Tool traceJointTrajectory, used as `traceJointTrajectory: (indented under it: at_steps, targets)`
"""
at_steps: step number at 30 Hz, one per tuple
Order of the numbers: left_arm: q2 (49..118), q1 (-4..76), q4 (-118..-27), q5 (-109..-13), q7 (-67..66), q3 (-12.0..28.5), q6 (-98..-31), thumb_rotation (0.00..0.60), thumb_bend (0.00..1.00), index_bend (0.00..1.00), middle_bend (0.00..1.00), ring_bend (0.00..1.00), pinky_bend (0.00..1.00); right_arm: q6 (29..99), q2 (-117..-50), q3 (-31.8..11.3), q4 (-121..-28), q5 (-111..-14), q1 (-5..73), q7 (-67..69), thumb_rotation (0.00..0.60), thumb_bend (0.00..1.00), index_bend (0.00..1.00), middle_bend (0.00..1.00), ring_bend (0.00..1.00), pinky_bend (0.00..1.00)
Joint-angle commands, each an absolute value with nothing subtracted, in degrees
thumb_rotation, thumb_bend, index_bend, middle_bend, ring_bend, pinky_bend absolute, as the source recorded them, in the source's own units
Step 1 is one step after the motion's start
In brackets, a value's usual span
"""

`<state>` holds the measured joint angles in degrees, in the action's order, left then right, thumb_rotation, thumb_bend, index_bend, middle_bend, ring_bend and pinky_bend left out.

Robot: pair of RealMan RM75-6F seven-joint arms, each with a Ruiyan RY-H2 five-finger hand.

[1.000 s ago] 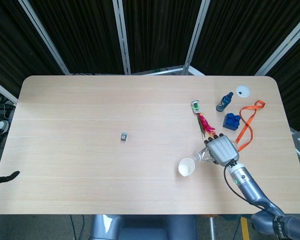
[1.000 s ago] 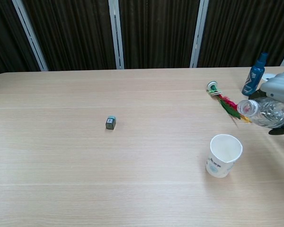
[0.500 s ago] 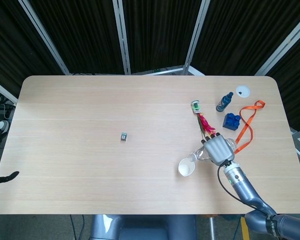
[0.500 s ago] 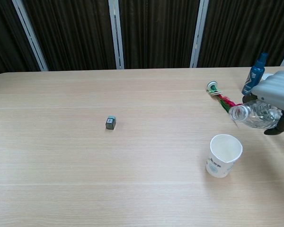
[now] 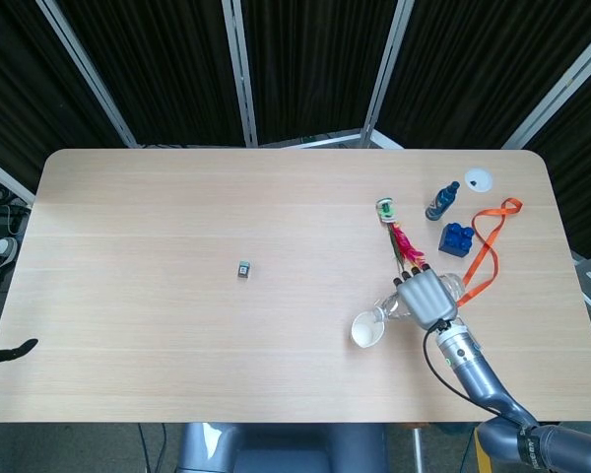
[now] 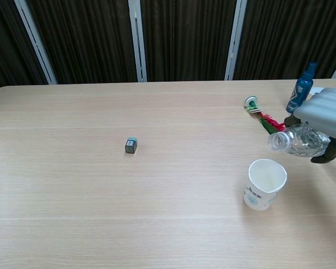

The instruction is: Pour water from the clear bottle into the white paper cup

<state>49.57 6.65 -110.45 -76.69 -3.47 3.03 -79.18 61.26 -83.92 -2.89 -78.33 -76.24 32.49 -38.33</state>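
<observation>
Now the right robot hand (image 6: 330, 115) grips the bottle (image 6: 298, 140), tipped sideways, mouth just above the cup (image 6: 264, 184).

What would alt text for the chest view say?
The right hand holds a clear bottle tipped sideways, its open mouth above a white paper cup on a wooden table. A small grey block sits mid-table; a blue bottle stands behind.

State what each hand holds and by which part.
The right hand grips the clear bottle around its body, mouth tipped toward the white paper cup. The left hand holds nothing.
</observation>
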Motion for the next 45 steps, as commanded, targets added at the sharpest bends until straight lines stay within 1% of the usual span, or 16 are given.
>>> traceJointTrajectory:
  at_steps: [1, 21, 35, 45]
  targets:
    - [49.61, 6.66, -110.46, -76.67, -3.56, 3.03, -79.18, 0.6, 0.0, 0.0, 0.0, 0.0, 0.0, 61.56, -84.05, -2.67, -77.99, -76.63, 32.43, -38.81, 0.6, 0.49, 0.51, 0.59, 0.55, 0.55]
    - [49.71, 6.68, -110.67, -76.37, -4.2, 2.98, -79.0, 0.6, 0.0, 0.0, 0.0, 0.0, 0.0, 64.7, -86.07, -1.8, -72.8, -81.13, 32.1, -42.0, 0.6, 0.5, 0.51, 0.59, 0.56, 0.57]
    - [49.67, 6.7, -110.88, -76.17, -4.4, 2.91, -78.8, 0.6, 0.0, 0.0, 0.0, 0.0, 0.0, 65.19, -86.28, -1.75, -71.87, -82.03, 31.73, -44.79, 0.6, 0.5, 0.51, 0.59, 0.56, 0.58]
    - [49.6, 6.64, -110.89, -76.22, -4.29, 2.89, -78.85, 0.6, 0.0, 0.0, 0.0, 0.0, 0.0, 65.17, -86.17, -1.88, -71.75, -82.36, 31.55, -44.37, 0.6, 0.5, 0.51, 0.59, 0.56, 0.58]
